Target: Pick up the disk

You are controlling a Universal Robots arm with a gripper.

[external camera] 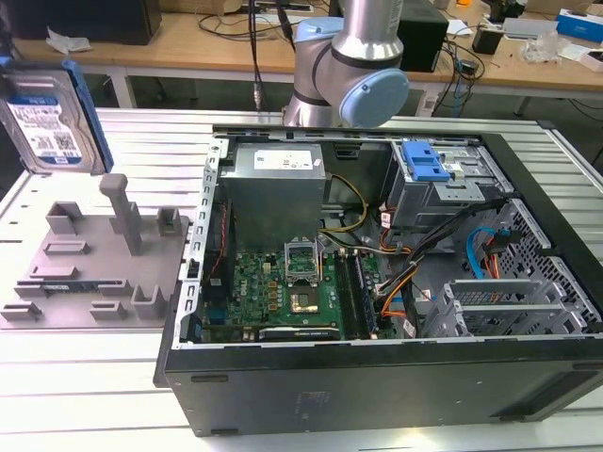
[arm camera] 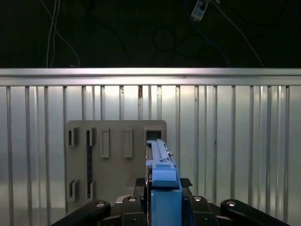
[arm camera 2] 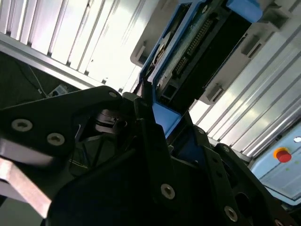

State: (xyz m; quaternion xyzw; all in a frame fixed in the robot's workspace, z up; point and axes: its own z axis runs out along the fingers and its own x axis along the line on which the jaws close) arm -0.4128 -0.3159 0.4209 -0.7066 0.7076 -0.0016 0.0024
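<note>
The disk [external camera: 49,118] hangs on edge at the exterior view's far left, above the grey moulded fixture [external camera: 89,268] on the slatted table [external camera: 85,377] and well apart from the open computer case [external camera: 396,282]. In the first wrist view the gripper [arm camera: 163,197] is clenched on the disk's blue side rail, the fixture lying beyond it to the left. The lift looks done well if the grasp stays square on the rails, since a tilted drive could slip.
</note>
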